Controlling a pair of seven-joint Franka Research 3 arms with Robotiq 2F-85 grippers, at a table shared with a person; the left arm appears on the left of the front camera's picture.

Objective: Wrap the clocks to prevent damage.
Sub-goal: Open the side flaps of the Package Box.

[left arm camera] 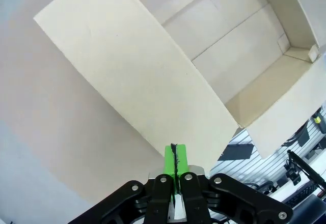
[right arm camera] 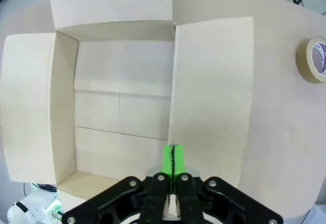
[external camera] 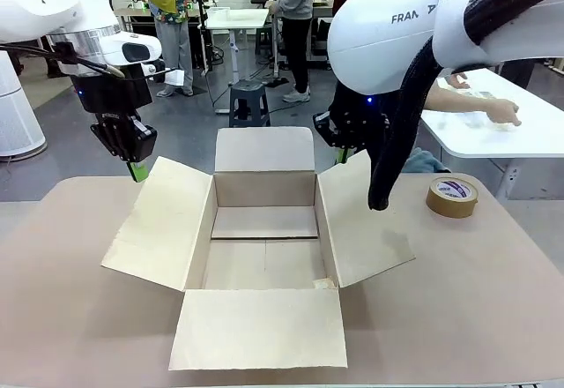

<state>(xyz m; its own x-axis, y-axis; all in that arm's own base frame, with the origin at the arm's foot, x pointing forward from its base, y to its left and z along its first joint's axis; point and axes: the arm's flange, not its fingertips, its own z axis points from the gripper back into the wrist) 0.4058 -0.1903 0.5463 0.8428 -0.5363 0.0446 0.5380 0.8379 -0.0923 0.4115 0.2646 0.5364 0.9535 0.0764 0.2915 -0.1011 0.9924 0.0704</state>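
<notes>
The clocks are out of view. An open cardboard box [external camera: 264, 190] stands in the middle of the table with all flaps folded outward and its bare floor showing. My left gripper [external camera: 137, 173] hangs shut just above the box's left flap [left arm camera: 132, 66], its green pads pressed together [left arm camera: 174, 150] with nothing between them. Over the right flap [right arm camera: 211, 81], near its far corner, hovers my right gripper [external camera: 339, 154]. It is shut as well [right arm camera: 173, 150] and holds nothing.
A roll of brown tape [external camera: 452, 196] [right arm camera: 313, 58] lies on the table right of the box. A person's hand [external camera: 502, 110] rests on a white table [external camera: 493, 137] behind at the right. A black stool [external camera: 248, 101] stands beyond the far edge.
</notes>
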